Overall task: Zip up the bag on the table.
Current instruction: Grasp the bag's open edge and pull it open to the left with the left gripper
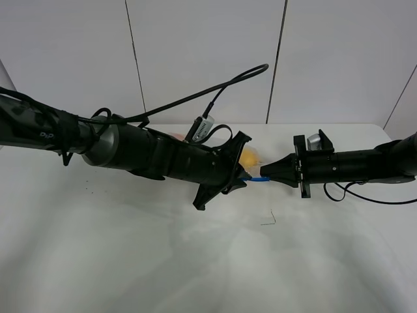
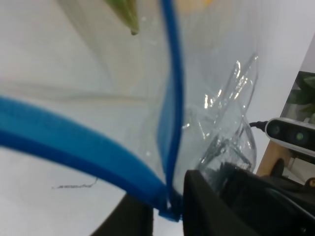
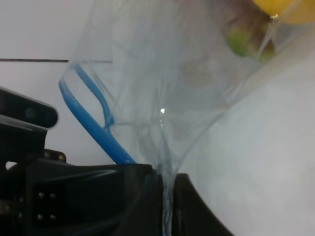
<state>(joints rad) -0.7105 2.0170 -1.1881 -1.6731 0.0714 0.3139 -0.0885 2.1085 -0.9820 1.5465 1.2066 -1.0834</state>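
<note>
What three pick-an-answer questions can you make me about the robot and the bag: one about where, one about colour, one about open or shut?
1. Where do the left gripper and the right gripper meet?
A. at the zip strip of the bag
B. on a chair
C. inside a box

2. What colour is the zip strip?
A. red
B. blue
C. green

3. How is the zip?
A. zipped shut all along
B. torn off
C. open

Answers:
1 A: seen from above, both grippers come together at the strip, and each wrist view shows fingers pinching the bag.
2 B: the strip looks blue in every view.
3 C: the left wrist view shows its two halves spread apart.
</note>
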